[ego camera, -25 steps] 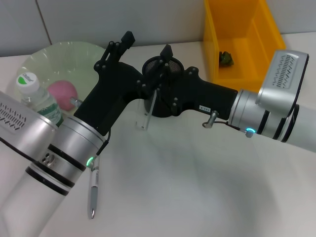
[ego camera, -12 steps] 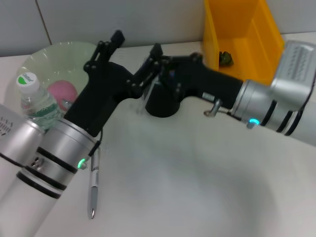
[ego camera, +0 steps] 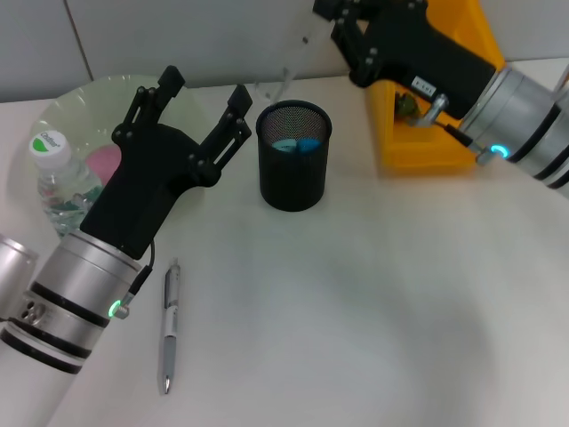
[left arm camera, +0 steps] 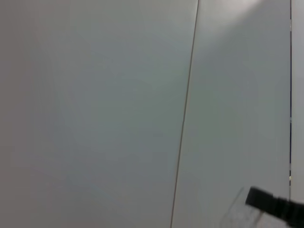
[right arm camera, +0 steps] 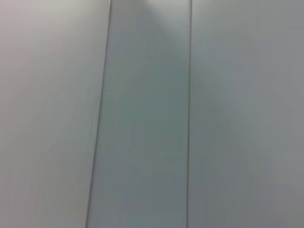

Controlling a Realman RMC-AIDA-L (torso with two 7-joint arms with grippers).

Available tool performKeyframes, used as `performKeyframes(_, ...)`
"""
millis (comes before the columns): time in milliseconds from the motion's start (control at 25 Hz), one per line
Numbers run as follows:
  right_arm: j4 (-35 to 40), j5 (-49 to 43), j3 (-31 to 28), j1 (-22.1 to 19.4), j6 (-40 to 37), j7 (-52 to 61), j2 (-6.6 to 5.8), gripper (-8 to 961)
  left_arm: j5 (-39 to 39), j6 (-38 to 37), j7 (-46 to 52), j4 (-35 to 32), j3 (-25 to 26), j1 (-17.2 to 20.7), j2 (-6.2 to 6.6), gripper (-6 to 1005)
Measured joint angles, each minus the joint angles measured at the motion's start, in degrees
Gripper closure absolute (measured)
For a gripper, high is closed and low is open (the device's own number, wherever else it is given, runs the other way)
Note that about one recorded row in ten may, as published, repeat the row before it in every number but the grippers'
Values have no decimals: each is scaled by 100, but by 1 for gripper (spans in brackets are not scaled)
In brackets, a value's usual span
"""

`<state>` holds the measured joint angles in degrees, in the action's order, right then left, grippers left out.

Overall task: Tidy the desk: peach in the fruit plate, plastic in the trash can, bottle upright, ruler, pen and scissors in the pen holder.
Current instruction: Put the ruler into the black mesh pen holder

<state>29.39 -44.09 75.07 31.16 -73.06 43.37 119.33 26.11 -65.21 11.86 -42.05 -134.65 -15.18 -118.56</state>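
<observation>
above the pen holder (ego camera: pixel 294 167) i'm lifting the clear ruler (ego camera: pixel 286 67), right gripper (ego camera: pixel 331 11) fingers hidden, left gripper (ego camera: pixel 197 105) fingers spread; next, lowering it in.

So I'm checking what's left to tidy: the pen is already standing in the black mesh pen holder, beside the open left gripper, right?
Not quite. The head view shows the pen lying flat on the table, near the left arm's wrist, not in the pen holder. The rest holds: the holder is black mesh and the left gripper beside it is open.
</observation>
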Motion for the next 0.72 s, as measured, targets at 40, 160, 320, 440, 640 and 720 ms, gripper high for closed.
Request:
performKeyframes(40, 38, 0, -36, -2, 7, 28, 0, 954, 0, -2, 9, 16, 0, 0, 0, 146)
performKeyframes(160, 181, -29, -112, -24, 107, 278, -11, 954, 4, -5, 13, 27, 3, 2, 0, 146)
performKeyframes(320, 484, -331, -125, -206, 366, 689, -24, 954, 7, -7, 22, 28, 19, 3, 0, 146)
performKeyframes(440, 749, -700, -132, -358, 609, 1085, -24, 954, -20, -1, 81, 31, 59, 6, 0, 146)
performKeyframes(640, 914, -1164, -184, -458, 881, 1484, -27, 953, -31, 17, 84, 33, 29, 7, 3, 147)
performKeyframes(720, 898, -1235, -202, -440, 961, 1500, -33, 953, -105, 18, 93, 40, 8, 18, 17, 147)
